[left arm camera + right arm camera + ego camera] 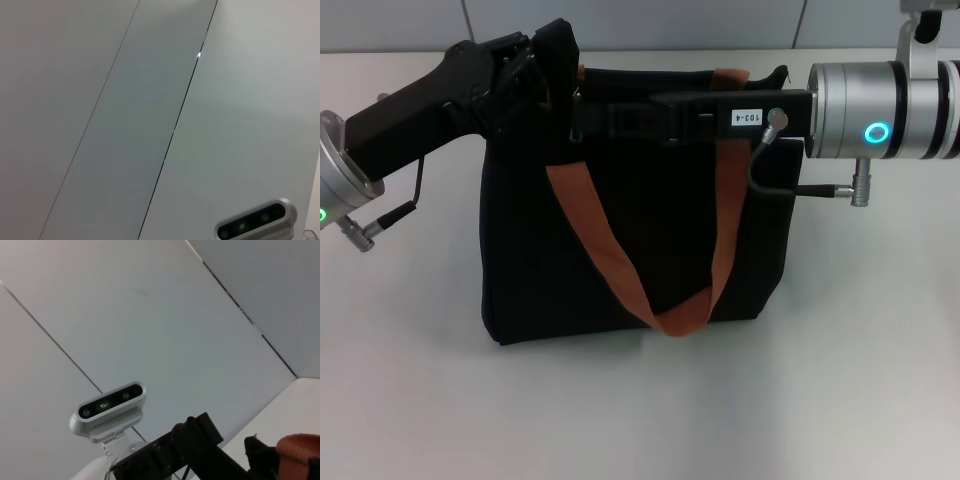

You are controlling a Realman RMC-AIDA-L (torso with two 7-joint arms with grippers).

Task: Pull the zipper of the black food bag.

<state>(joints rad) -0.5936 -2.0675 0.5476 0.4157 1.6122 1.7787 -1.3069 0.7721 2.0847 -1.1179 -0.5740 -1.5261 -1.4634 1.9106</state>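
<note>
Fingers of the left gripper (pixel 542 75) look clenched on the bag's (pixel 520 250) top corner at 10 o'clock, where the black fabric stands up in a peak above the rest of the top edge; black on black, the exact hold is hard to read. The left arm reaches in from 9 o'clock.

The right gripper (pixel 588 115) lies flat along the bag's top edge, stretched in from 3 o'clock, its tip ending just short of the left gripper. Whether it grips anything I cannot tell. A white label (pixel 747 117) reading 103-4 sits on its body, and a blue ring (pixel 875 133) glows on the silver wrist behind it.

The bag stands upright at the centre of the white table (pixel 820 400). It is boxy, plain black cloth, with an orange-brown strap (pixel 610 260) hanging down its front in a long V that reaches the bottom edge near 6 o'clock. A second strap (pixel 732 75) shows at the top rim around 1 o'clock. The zipper runs along the top, under the right gripper, and its pull cannot be made out.

From the right wrist, a bit of strap (pixel 300 452) and black fabric show against grey wall panels (pixel 165 325), with the left wrist camera (pixel 107 407) beyond.
</note>
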